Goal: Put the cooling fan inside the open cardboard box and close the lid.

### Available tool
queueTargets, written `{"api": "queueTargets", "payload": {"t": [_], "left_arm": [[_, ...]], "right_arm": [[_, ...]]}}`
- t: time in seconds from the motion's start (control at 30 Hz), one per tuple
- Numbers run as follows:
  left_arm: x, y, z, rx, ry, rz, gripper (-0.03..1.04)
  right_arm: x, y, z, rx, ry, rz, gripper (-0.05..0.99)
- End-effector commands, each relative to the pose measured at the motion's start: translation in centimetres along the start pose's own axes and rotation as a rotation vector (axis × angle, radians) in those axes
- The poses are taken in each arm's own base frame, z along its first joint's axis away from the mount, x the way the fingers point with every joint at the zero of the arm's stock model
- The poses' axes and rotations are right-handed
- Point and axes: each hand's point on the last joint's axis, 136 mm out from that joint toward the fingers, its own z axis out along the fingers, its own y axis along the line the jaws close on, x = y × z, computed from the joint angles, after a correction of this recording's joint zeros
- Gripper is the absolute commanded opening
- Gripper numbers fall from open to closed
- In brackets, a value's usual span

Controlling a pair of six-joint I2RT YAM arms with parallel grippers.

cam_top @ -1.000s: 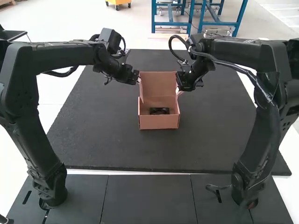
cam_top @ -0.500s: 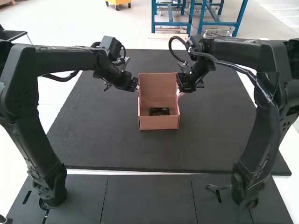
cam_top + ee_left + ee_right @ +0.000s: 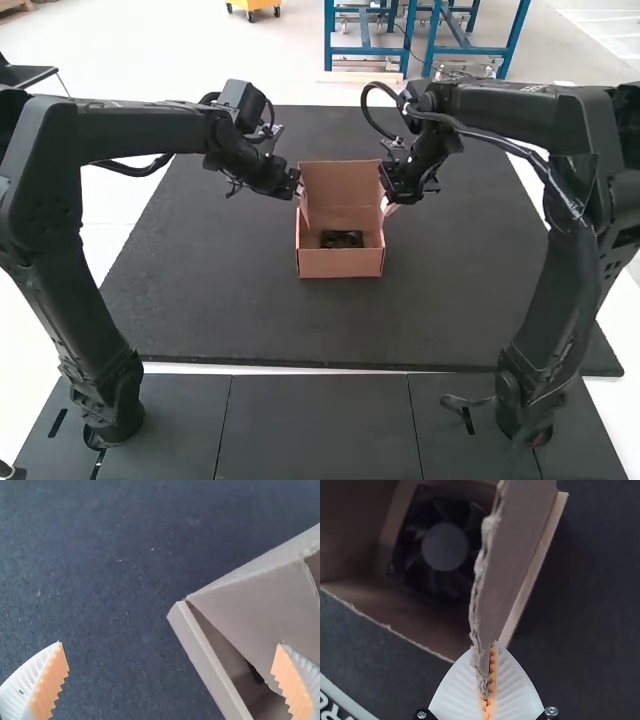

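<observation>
Presently, entries as follows.

- **Cooling fan** [image 3: 440, 547]: lies flat on the floor of the cardboard box [image 3: 340, 262], which sits mid-mat between the two arms. The placing step is judged done.
- **Lid** [image 3: 340, 180]: stands up from the far wall. Its top edge is a little lower than a second ago, so closing looks barely begun.
- **Right gripper** [image 3: 488, 680]: fingers are pressed together on the ragged top edge of the right side flap [image 3: 515, 555], holding it upright. It has dipped slightly toward the box.
- **Left gripper** [image 3: 291, 187]: has come nearer and lower, and is now at the box's far left corner. Its fingers [image 3: 47, 680] are spread wide and pinch nothing, with that corner between them. This is judged to be lining up to take the left side as the right arm has taken its own.
- **Surroundings**: black mat [image 3: 200, 290] on a white table [image 3: 110, 215].
- **Obstructions**: the pinched right flap stands above the rim and probably must fold inward before the lid can drop. The right gripper itself sits beside the lid's path.
</observation>
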Motion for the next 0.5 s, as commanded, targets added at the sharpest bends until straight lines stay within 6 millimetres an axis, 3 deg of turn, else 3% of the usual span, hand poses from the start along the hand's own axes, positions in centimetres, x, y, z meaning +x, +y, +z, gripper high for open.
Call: {"api": "queueTargets", "payload": {"t": [0.0, 0.2, 0.47], "left_arm": [[-0.80, -0.80, -1.54, 0.015, -0.037, 0.025, 0.96], [-0.40, -0.89, -1.79, 0.016, -0.022, 0.025, 0.96], [-0.47, -0.83, -1.90, 0.015, -0.025, 0.024, 0.96]], "right_arm": [[-0.20, 0.85, -0.86, -0.011, -0.013, -0.038, -0.02], [0.55, 0.87, -0.83, -0.013, 0.017, -0.050, -0.02], [-0.05, 1.83, -1.16, -0.022, 0.001, -0.059, -0.02]]}}
